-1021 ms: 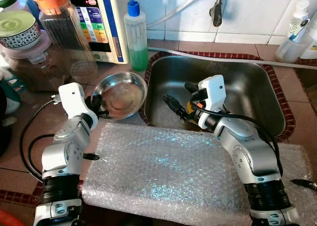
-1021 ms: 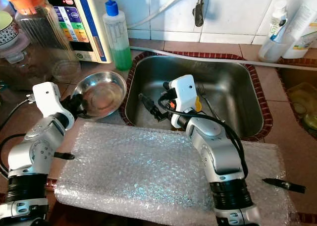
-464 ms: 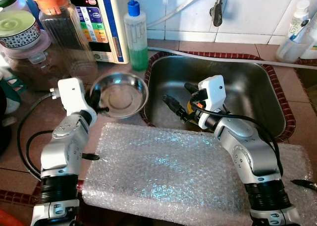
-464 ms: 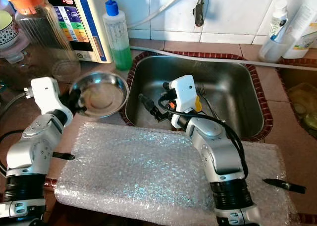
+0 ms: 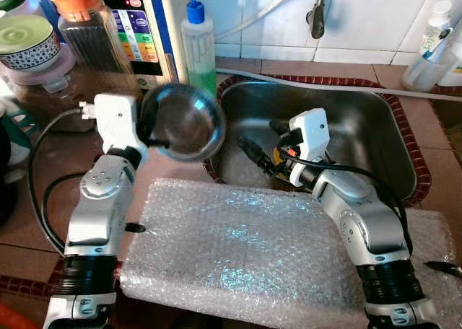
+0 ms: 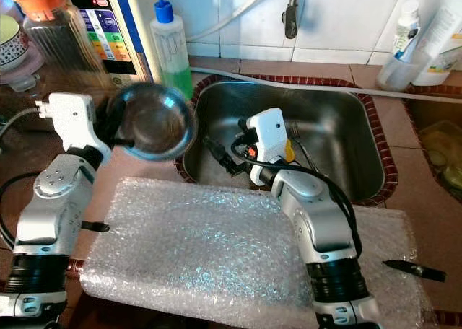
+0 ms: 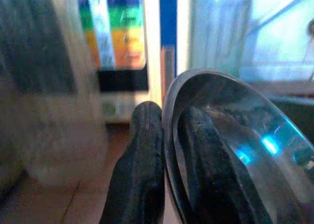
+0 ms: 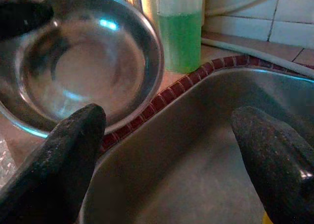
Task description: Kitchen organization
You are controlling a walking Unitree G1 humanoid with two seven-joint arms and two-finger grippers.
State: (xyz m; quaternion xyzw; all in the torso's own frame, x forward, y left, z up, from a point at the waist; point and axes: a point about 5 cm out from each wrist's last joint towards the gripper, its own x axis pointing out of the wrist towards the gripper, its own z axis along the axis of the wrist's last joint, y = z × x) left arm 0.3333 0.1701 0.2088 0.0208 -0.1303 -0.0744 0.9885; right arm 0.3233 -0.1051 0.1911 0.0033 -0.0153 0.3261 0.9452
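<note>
A steel bowl (image 5: 184,121) hangs tilted above the counter, just left of the sink (image 5: 361,120). My left gripper (image 5: 148,125) is shut on its rim, one finger inside and one outside, as the left wrist view shows at the bowl's edge (image 7: 169,150). My right gripper (image 5: 254,152) stands open low over the sink's front left part, with nothing between its fingers (image 8: 59,160). The right wrist view looks past them at the bowl (image 8: 83,71) and the sink's brick-red rim.
A sheet of bubble wrap (image 5: 238,249) covers the counter's front. A green soap bottle (image 5: 197,44), a jar with an orange lid (image 5: 83,26) and a white appliance (image 5: 137,26) stand behind the bowl. A yellow item (image 5: 278,156) lies in the sink. A black pen (image 5: 444,268) lies at the right.
My left gripper has lifted the steel bowl off the counter and tilted it, carrying it up and slightly toward the sink. The right arm has stayed in place.
</note>
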